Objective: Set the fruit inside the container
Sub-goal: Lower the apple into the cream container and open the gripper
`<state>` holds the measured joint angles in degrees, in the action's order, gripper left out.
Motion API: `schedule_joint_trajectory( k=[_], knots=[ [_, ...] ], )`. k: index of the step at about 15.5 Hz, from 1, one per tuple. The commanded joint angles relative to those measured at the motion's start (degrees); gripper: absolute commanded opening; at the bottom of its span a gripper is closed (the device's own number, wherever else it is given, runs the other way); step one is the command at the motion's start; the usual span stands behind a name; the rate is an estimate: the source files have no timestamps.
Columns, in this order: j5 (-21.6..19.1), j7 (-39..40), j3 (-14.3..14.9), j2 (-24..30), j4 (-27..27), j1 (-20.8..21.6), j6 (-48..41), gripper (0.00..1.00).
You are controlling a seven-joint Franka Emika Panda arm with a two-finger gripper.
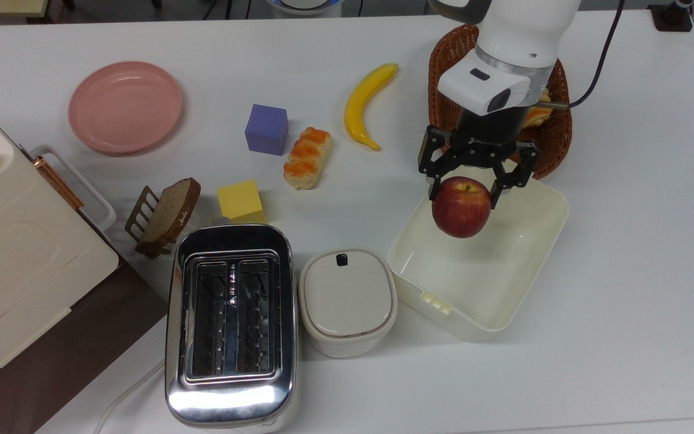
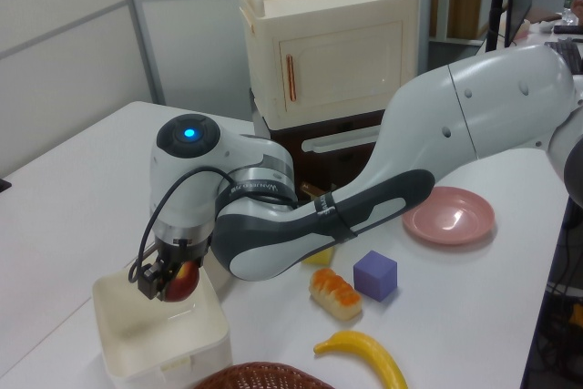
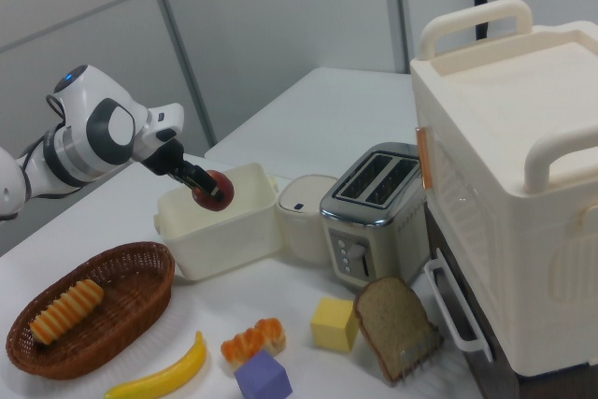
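**Apple held above the open box**

While the gripper point(image 1: 466, 194) hangs over the container point(image 1: 540, 265), its two black fingers are clenched on the fruit point(image 1: 461, 208), one finger on either side of the red apple near its stem end. The apple is off the table and sits above the container's open mouth, close to the rim on the side nearest the wicker basket point(image 1: 559, 129). In the left view the gripper point(image 2: 162, 278) and the fruit point(image 2: 183, 281) appear at about rim height of the container point(image 2: 127, 348), though whether the apple has dipped below the rim cannot be told. In the right view the fruit point(image 3: 214, 190) hangs over the container point(image 3: 229, 231), pinched at the end of the gripper point(image 3: 204, 186).

Taking the container as the landmark in the top view: the wicker basket touches or nearly touches its upper corner, with a striped bread roll point(image 1: 541, 112) mostly hidden behind the arm. The lidded white pot point(image 1: 347, 298) with a black knob stands just beside the container on the top view's left, and the toaster point(image 1: 231, 325) stands beyond the pot. The banana point(image 1: 366, 103) lies well apart from the container, toward the top view's upper left, and the glazed pastry point(image 1: 306, 157), purple cube point(image 1: 267, 129) and yellow cube point(image 1: 240, 200) lie farther that way. The pink plate point(image 1: 125, 106) is farthest from the container.
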<state>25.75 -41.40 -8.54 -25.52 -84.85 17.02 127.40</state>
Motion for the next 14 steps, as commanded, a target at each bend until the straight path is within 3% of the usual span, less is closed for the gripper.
schedule_joint_trajectory(
  k=[1,14],
  knots=[
    [2.9,-1.22,-1.13,-1.99,1.35,0.21,0.75,0.3],
    [5.72,-1.49,-1.31,-4.81,0.39,0.21,0.84,0.3]
  ],
)
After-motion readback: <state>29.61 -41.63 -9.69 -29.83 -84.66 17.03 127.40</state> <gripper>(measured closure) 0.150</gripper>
